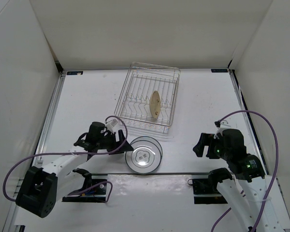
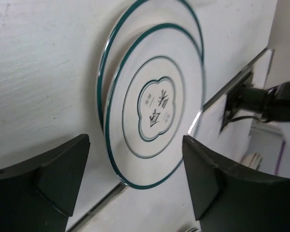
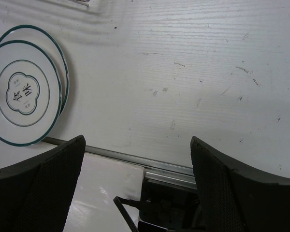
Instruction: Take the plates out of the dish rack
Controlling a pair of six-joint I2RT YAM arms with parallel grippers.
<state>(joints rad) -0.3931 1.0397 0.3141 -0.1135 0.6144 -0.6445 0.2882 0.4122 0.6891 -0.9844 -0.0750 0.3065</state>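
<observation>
Two white-grey plates with dark rims lie stacked flat (image 1: 143,155) on the table in front of the dish rack (image 1: 135,79). The tan plate (image 1: 155,104) stands upright between the rack's dividers. My left gripper (image 1: 117,138) is open and empty just left of the stack. In the left wrist view the top plate (image 2: 154,104) lies ahead of the open left gripper (image 2: 135,147), with the lower plate's rim (image 2: 117,34) showing behind it. My right gripper (image 1: 199,145) is open and empty, right of the stack. The right wrist view shows the stack (image 3: 24,92) far left of the right gripper (image 3: 137,145).
White walls enclose the table on three sides. A metal rail (image 1: 183,173) runs across the near edge between the arm bases (image 1: 210,183). Purple cables (image 1: 261,121) loop from both arms.
</observation>
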